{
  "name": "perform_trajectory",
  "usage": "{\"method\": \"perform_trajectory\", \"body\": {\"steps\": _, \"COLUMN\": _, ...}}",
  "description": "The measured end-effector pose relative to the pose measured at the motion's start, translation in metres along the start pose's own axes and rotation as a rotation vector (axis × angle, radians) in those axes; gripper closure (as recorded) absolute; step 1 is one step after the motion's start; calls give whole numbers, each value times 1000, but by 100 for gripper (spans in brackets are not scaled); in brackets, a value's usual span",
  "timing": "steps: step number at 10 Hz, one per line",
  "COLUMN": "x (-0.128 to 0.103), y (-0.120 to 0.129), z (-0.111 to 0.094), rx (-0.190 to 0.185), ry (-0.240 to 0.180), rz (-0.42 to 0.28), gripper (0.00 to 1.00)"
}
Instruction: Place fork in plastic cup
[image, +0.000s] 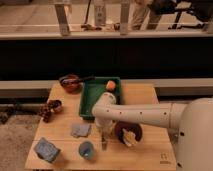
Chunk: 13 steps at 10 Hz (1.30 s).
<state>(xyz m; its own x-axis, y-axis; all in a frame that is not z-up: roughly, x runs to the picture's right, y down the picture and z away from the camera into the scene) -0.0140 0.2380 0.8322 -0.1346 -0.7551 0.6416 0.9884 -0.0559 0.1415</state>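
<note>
Greyish fork (104, 144) just under the downward jaws, beside plastic cup (86, 149); grip unreadable

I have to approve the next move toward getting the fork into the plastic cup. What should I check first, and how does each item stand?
1. Position: the gripper is low over the table, right at the fork: ok.
2. Is the fork held: cannot tell.
3. The plastic cup stands upright, mouth up: ok.
4. Way from gripper to plastic cup: nothing lies between them: ok.
5. The cloth and the dark red bowl sit apart from the plastic cup: ok.
</note>
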Motion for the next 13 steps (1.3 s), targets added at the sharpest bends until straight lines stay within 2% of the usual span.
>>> {"method": "perform_trajectory", "body": {"steps": 1, "x": 0, "y": -1, "z": 0, "rx": -3, "ry": 0, "rz": -5, "gripper": 92}}
{"method": "perform_trajectory", "body": {"steps": 2, "x": 1, "y": -5, "z": 4, "rx": -15, "ry": -5, "rz": -24, "gripper": 99}}
{"method": "perform_trajectory", "body": {"steps": 8, "x": 2, "y": -10, "z": -1, "rx": -24, "ry": -7, "rz": -37, "gripper": 100}}
{"method": "perform_trajectory", "body": {"steps": 11, "x": 8, "y": -14, "z": -26, "rx": -21, "ry": 10, "rz": -29, "gripper": 100}}
{"method": "perform_trajectory", "body": {"steps": 13, "x": 9, "y": -14, "z": -30, "rx": -14, "ry": 12, "rz": -28, "gripper": 100}}
